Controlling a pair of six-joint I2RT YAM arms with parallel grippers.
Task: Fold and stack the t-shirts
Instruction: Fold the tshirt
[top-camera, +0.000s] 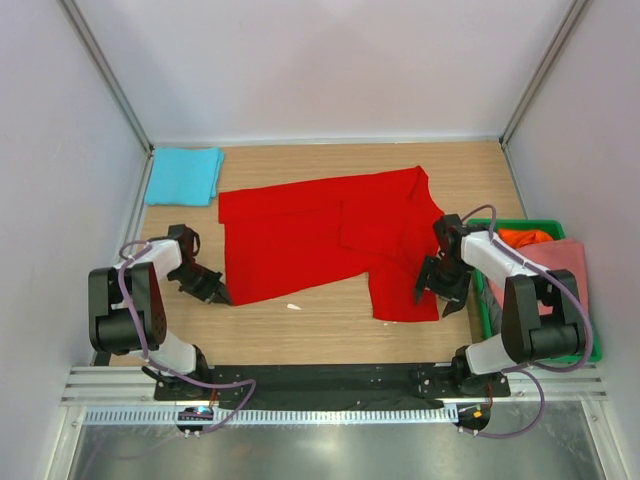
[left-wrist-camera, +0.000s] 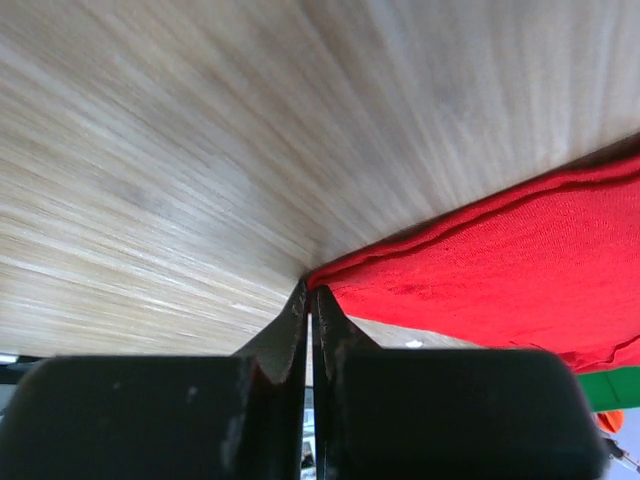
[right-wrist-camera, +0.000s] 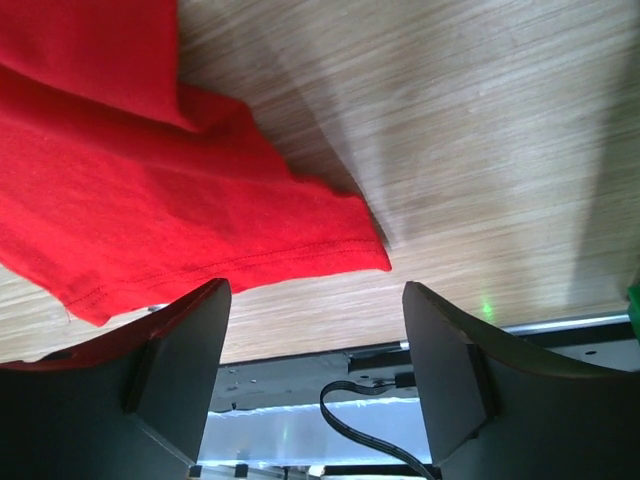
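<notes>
A bright red t-shirt (top-camera: 320, 235) lies spread flat across the middle of the table. My left gripper (top-camera: 218, 293) sits at its near-left corner. In the left wrist view the left gripper (left-wrist-camera: 309, 290) is shut, and the red t-shirt's (left-wrist-camera: 500, 270) hem corner runs right into the tips. My right gripper (top-camera: 440, 290) hovers at the shirt's near-right flap. Seen from the right wrist, the right gripper (right-wrist-camera: 315, 290) is open over bare wood, just below the red t-shirt's (right-wrist-camera: 150, 220) hem corner. A turquoise t-shirt (top-camera: 185, 175) lies folded at the back left.
A green crate (top-camera: 592, 352) stands at the right edge, holding an orange t-shirt (top-camera: 525, 237) and a salmon pink t-shirt (top-camera: 565, 262). A small white scrap (top-camera: 293, 306) lies on the wood near the red shirt's front hem. White walls enclose the table on three sides.
</notes>
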